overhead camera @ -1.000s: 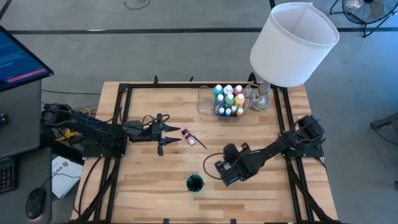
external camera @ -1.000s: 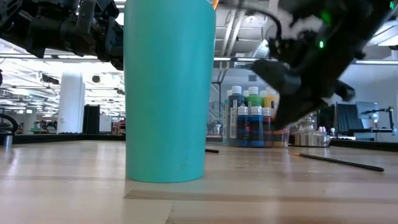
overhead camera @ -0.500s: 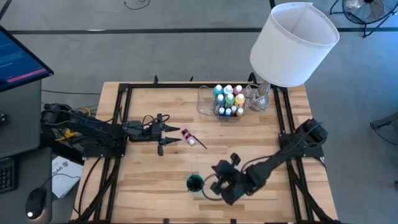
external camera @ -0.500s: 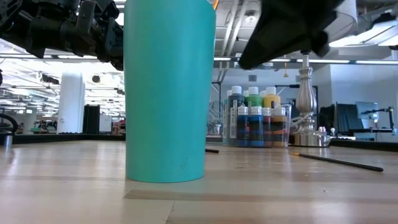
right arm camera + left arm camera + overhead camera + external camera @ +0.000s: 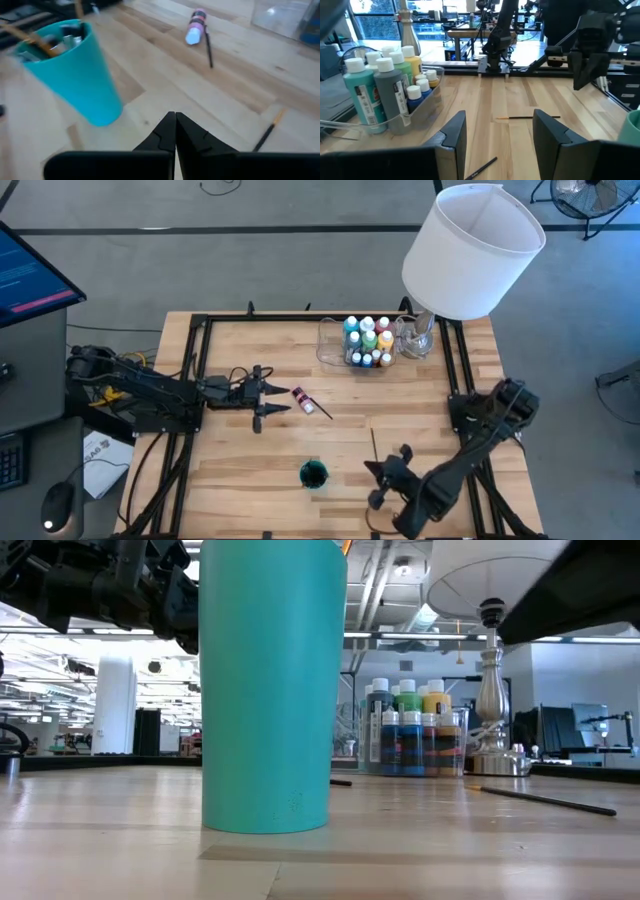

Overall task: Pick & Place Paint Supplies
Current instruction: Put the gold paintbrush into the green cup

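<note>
A pink paint bottle (image 5: 301, 396) lies on its side mid-table, with a thin brush (image 5: 321, 409) beside it. Another brush (image 5: 374, 443) lies flat farther right. A teal cup (image 5: 314, 474) near the front edge stands upright with brushes in it. Several white-capped bottles (image 5: 366, 340) stand in a clear tray (image 5: 330, 345) at the back. My left gripper (image 5: 272, 394) hovers open just left of the pink bottle, nothing between its fingers (image 5: 455, 137). My right gripper (image 5: 175, 131) is shut and empty, right of the cup (image 5: 75, 70) above the front edge.
A big white lampshade (image 5: 472, 250) on a metal lamp base (image 5: 488, 690) stands at the back right beside the tray. Black frame rails (image 5: 192, 380) run along the table's sides. Bare wood lies between the cup and the tray.
My right arm has swung toward the table's near edge and a little right, rising slightly and turning, its fingers staying shut and empty. It has cleared the brush lying right of centre. The left arm and all the supplies have kept still.
</note>
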Controlling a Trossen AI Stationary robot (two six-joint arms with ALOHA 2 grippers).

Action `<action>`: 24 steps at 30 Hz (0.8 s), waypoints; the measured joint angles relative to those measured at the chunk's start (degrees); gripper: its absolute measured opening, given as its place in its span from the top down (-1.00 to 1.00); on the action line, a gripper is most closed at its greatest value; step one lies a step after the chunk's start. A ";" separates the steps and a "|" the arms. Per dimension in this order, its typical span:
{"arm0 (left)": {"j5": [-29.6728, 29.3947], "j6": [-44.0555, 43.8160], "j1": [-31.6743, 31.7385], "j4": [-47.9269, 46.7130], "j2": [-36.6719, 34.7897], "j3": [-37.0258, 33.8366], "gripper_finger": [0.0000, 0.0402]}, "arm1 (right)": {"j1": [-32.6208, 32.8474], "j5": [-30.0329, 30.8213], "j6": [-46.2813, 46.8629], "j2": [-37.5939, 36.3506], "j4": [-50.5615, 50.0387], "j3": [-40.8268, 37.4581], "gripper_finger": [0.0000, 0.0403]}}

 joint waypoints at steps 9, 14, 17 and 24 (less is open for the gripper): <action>-0.02 -0.02 -0.03 0.02 0.00 0.00 0.40 | 0.99 -6.28 -17.51 0.02 20.16 -1.91 1.00; -0.02 -0.02 -0.03 0.04 0.01 0.00 0.40 | -1.52 -15.39 -38.05 0.17 40.11 -1.91 1.00; -0.02 -0.02 -0.03 0.02 0.01 0.00 0.40 | -1.05 -13.41 -46.90 0.17 45.69 -1.87 1.00; -0.02 -0.35 -0.03 -0.15 0.00 0.00 0.40 | -0.81 -9.77 -48.35 0.20 45.92 -1.89 1.00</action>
